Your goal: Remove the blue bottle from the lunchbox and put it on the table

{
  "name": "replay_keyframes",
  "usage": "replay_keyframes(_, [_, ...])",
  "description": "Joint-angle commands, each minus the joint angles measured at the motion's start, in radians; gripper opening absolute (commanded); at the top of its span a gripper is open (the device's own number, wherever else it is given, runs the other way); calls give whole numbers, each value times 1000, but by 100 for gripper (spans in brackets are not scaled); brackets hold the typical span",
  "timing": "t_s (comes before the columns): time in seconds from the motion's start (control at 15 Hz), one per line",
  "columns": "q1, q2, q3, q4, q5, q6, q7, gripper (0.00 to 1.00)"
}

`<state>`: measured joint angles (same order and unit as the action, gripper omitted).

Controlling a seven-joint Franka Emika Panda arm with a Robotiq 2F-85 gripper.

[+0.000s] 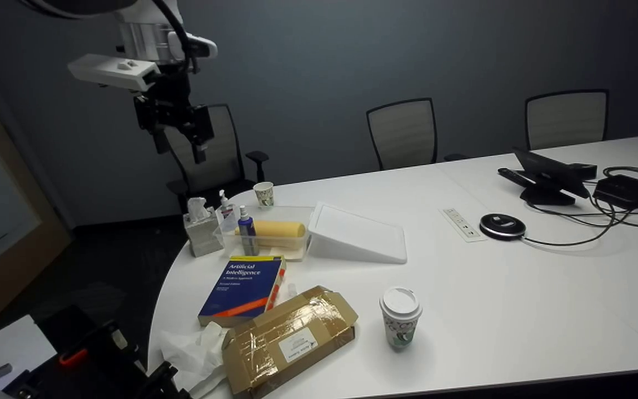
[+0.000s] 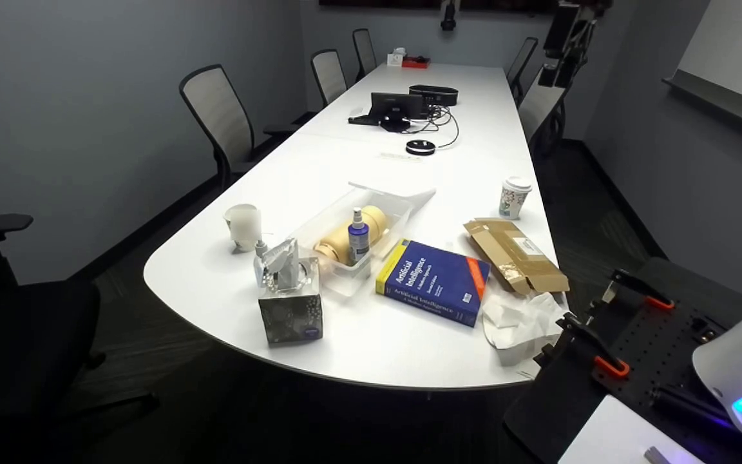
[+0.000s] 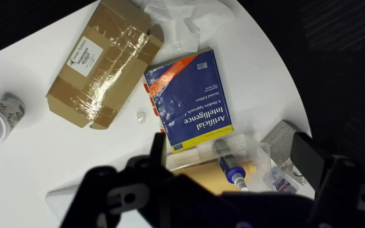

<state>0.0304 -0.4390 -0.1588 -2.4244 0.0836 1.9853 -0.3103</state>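
The blue bottle [image 1: 246, 228], dark blue with a white spray top, stands upright inside the lunchbox [image 1: 227, 239]. The lunchbox is a low translucent box, and its white lid [image 1: 359, 233] leans against its end. The bottle also shows in an exterior view [image 2: 358, 240] and in the wrist view [image 3: 231, 164], its lower part seen through the box wall. A yellow cylindrical bottle [image 2: 372, 225] lies beside it in the box. My gripper [image 1: 181, 148] is open and empty, high above the white table [image 1: 474, 299]. In the wrist view the blue bottle appears between the spread fingers, far below.
A tissue box [image 2: 292, 312] and a sanitizer bottle [image 3: 280, 182] stand by one end of the lunchbox; a paper cup [image 1: 264, 194] is behind. A blue book [image 2: 435, 280] lies close to its side. A cardboard package [image 1: 291, 338], crumpled white wrapping [image 1: 191, 352] and lidded cup [image 1: 400, 317] are farther off.
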Motion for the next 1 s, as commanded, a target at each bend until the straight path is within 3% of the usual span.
replay_keyframes(0.0, [10,117,101,57,42,80,188,100])
replay_keyframes(0.2, [10,261,179,115,16,183,342,100])
replay_keyframes(0.53, [30,533,228,255,-20,357,465,100])
replay_keyframes(0.93, [112,804,232,463,-113,378,563,100])
